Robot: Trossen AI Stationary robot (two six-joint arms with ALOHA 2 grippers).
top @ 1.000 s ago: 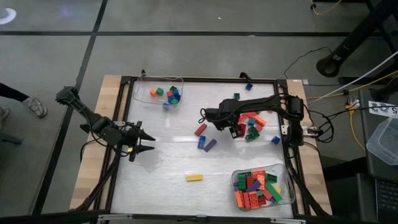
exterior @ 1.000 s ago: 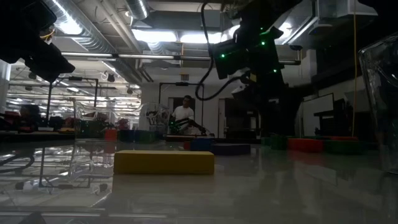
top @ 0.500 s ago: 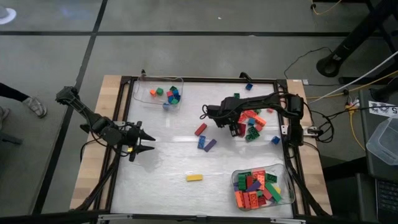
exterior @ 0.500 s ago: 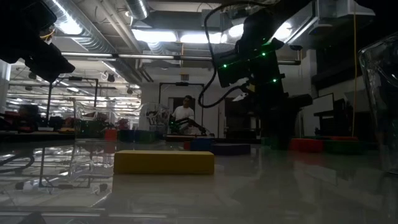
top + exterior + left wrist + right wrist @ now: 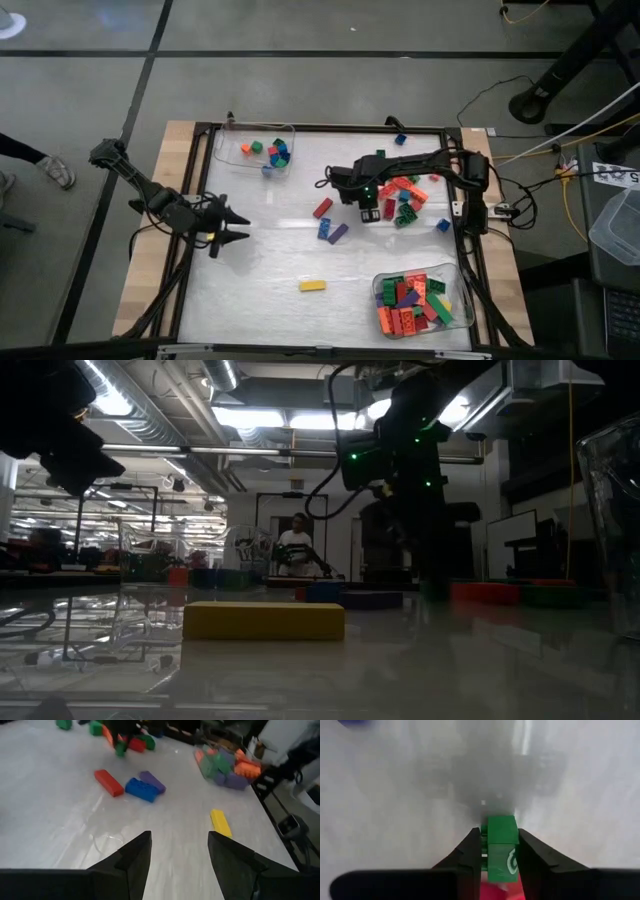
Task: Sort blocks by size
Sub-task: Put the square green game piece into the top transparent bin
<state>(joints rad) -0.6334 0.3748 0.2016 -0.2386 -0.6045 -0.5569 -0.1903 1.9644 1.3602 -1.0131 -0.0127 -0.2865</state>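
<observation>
Since earlier frame, right claw (image 5: pixel 498 851) has dropped onto loose pile (image 5: pixel 403 195) at table's (image 5: pixel 270 260) far right and pinched shut; wrist view shows its fingers (image 5: pixel 470 851) clamped on green block (image 5: pixel 501 845). We judge pick done, lift next, then carry to tray: small-block tray (image 5: pixel 262 150) or long-block tray (image 5: pixel 415 298). Left claw (image 5: pixel 177 851) waits at left edge, spread wide, holding nothing.

The right gripper (image 5: pixel 500 851) — open a second ago over the loose pile right of frame centre — has dropped and clamped a green block (image 5: pixel 501 846).
</observation>
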